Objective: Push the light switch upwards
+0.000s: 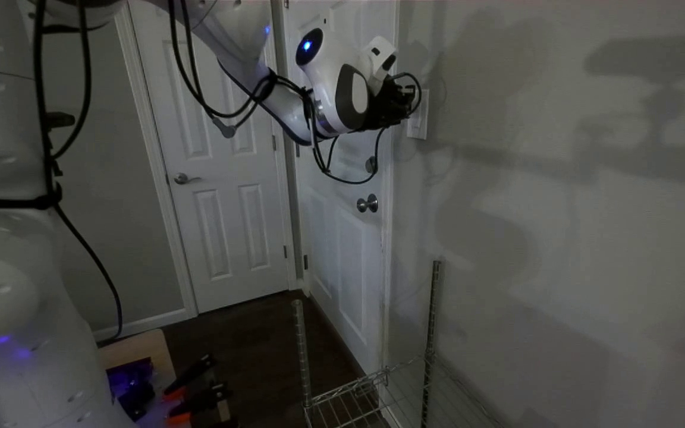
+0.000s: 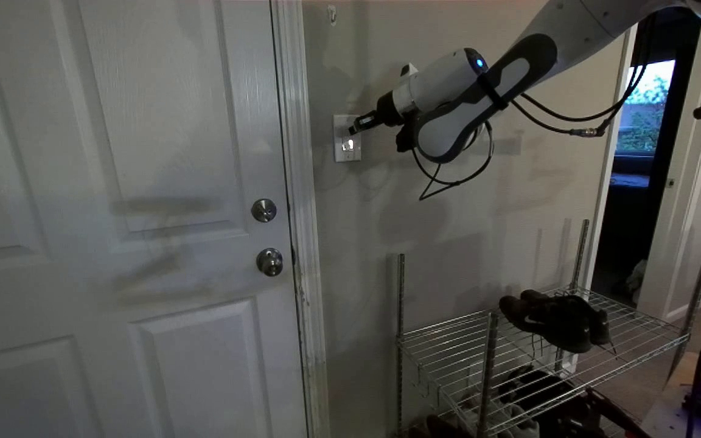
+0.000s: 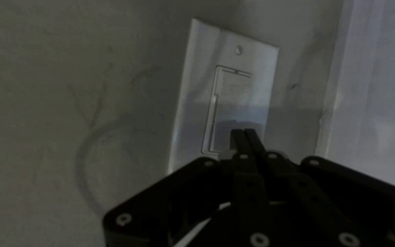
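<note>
The light switch (image 3: 226, 96) is fixed to the grey wall (image 2: 362, 213) just beside a white door frame (image 2: 302, 182): a white plate, taller than wide, with a flat rectangular rocker (image 3: 233, 106) set in it and a screw (image 3: 238, 50) near one end. The gripper (image 3: 244, 131) has its two slim black fingers (image 3: 237, 139) pressed together, with nothing held between them. In an exterior view the fingertips lie in front of the upper half of the plate, the gripper tilted slightly downwards, and a small bright patch shows on the switch just below them. The wrist view shows the wall turned over; there the tips overlap the end of the rocker nearest the gripper. Whether they touch it, I cannot tell.

The Panda arm (image 2: 448, 82) reaches along the wall above a wire shelving rack (image 2: 489, 365), where dark shoes (image 2: 554, 319) sit on the upper shelf. Across the frame from the switch is a white panelled door (image 2: 174, 274) with a round metal knob (image 2: 269, 261) and a deadbolt (image 2: 263, 210) above it. In an exterior view another panelled door (image 1: 226, 172), with a lever handle (image 1: 185, 178), meets it near the corner.
</note>
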